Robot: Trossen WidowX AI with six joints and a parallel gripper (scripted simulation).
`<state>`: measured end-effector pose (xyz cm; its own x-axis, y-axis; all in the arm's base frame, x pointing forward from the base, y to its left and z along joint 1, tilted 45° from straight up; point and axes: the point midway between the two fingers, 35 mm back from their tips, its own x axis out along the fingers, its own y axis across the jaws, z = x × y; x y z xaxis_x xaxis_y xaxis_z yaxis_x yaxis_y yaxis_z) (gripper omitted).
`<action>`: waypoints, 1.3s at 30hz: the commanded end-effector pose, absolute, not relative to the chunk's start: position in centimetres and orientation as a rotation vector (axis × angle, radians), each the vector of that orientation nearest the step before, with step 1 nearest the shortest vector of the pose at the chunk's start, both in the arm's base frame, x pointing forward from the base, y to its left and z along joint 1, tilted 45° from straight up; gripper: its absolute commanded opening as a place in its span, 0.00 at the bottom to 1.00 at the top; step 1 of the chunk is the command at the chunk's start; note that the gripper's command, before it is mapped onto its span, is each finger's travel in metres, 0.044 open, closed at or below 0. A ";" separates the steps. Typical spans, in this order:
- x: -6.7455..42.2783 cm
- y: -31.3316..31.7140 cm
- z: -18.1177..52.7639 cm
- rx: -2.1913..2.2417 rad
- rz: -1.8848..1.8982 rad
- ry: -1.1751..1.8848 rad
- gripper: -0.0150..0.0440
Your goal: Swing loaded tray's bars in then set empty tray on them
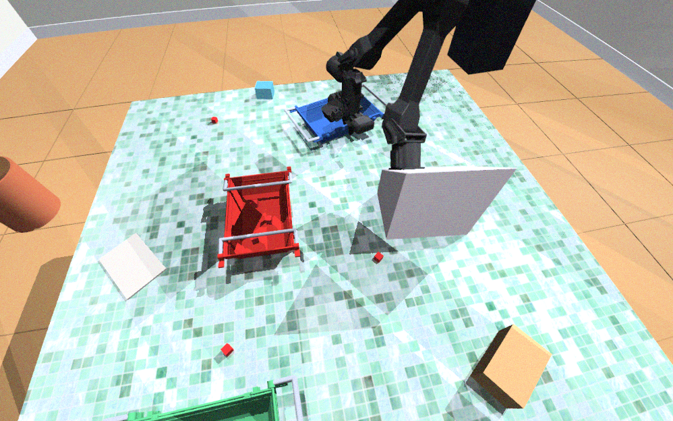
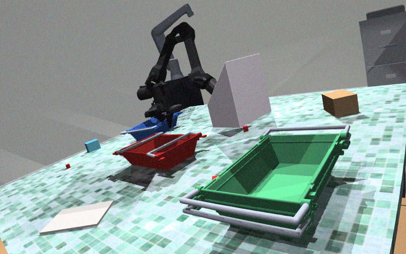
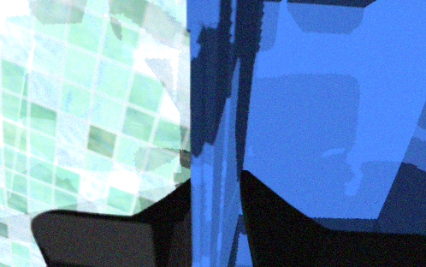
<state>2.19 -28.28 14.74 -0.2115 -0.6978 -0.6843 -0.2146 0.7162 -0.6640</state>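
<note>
While our tool (image 3: 215, 222) is clamped narrow on the side wall of the blue tray (image 1: 317, 121), we see one finger (image 3: 98, 237) outside the wall and the other inside. That tray sits at the far side of the table (image 1: 446, 307), with one end raised. Nearer, the red tray (image 1: 257, 220) stands with both wire bars (image 1: 257, 184) across its top.

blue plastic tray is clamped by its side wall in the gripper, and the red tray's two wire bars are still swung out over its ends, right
One thing is wrong: the bars. The top view shows the red plastic tray with both grey wire bars swung in across its top. The rest holds: the gripper is shut on the side wall of the blue plastic tray.
</note>
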 end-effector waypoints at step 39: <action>5.0 -21.4 22.7 -0.701 -0.498 1.764 0.25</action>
<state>4.50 -21.63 21.24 -0.2134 -0.6675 -0.7134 -0.2138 0.7444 -0.6326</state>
